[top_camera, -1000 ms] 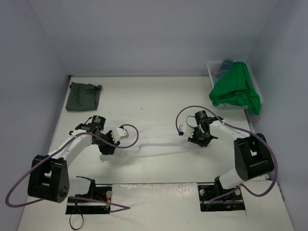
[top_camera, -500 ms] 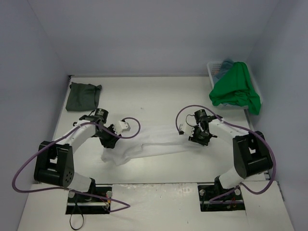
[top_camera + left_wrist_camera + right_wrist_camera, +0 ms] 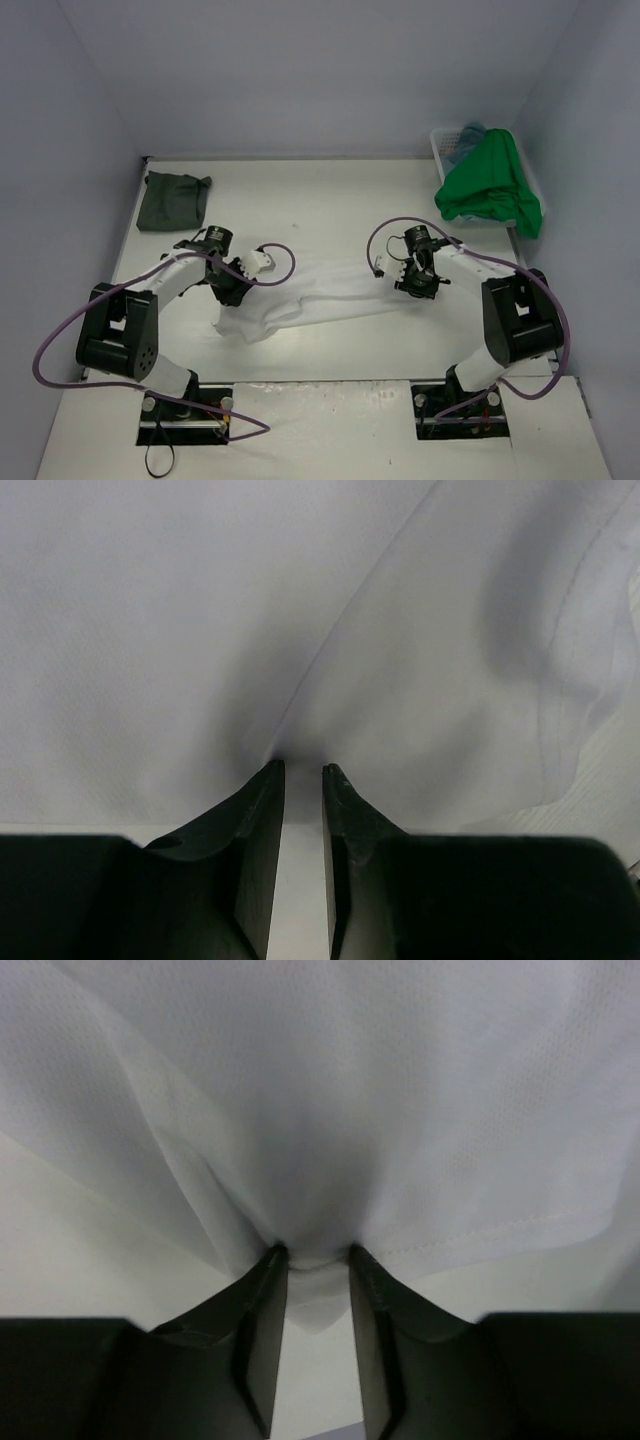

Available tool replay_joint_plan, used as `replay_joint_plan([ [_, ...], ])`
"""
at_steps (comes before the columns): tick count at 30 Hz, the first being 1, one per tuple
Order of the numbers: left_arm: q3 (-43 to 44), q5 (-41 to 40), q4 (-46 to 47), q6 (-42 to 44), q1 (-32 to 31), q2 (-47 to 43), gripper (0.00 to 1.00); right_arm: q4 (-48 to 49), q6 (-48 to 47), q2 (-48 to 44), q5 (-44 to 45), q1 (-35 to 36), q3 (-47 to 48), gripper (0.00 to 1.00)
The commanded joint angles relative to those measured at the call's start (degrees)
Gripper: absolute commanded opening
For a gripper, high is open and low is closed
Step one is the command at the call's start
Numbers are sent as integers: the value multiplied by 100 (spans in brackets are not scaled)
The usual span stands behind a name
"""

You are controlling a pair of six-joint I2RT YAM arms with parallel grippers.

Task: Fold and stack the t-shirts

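Left jaws pinch white t-shirt at 9 o'clock end, right jaws at 3 o'clock; both nearly closed, likely stretching it flat.

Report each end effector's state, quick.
Left end effector: closed, pinching the white t-shirt.
Right end effector: closed, pinching the white t-shirt's other end.

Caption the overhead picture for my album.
The left pincer and right pincer each pinch one end of the white t-shirt on the table.
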Motion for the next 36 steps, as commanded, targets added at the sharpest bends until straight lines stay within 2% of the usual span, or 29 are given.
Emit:
replay_joint_plan([
  [1, 202, -271, 191, -210, -122, 87, 17, -121, -98, 123, 206, -65, 58, 30],
  [2, 220, -454, 252, -237, -174, 140, 17, -130, -98, 114, 302, -65, 102, 35],
  [9, 431, -833, 411, -509, -228, 492, 15, -147, -195, 1, 716, -136, 567, 38],
  [12, 545, -1070, 560, -658, -228, 553, 14, -165, -143, -88, 515, -153, 954, 33],
  [18, 809, -1203, 508, -685, -228, 773, 13, -156, 121, -27, -83, -145, 1508, 32],
  [20, 827, -1203, 499, -685, -228, 747, 13, -156, 227, 104, -328, -145, 1561, 29],
  [26, 845, -1229, 446, -677, -236, 738, 13, -147, 218, 378, -400, -109, 1342, 30],
  [31, 844, -1299, 516, -650, -228, 869, 13, -130, 288, 501, -874, -83, 1018, 22],
  [36, 1037, -1344, 552, -808, -228, 1089, 13, -68, 394, 808, -1015, -48, 850, 7],
])
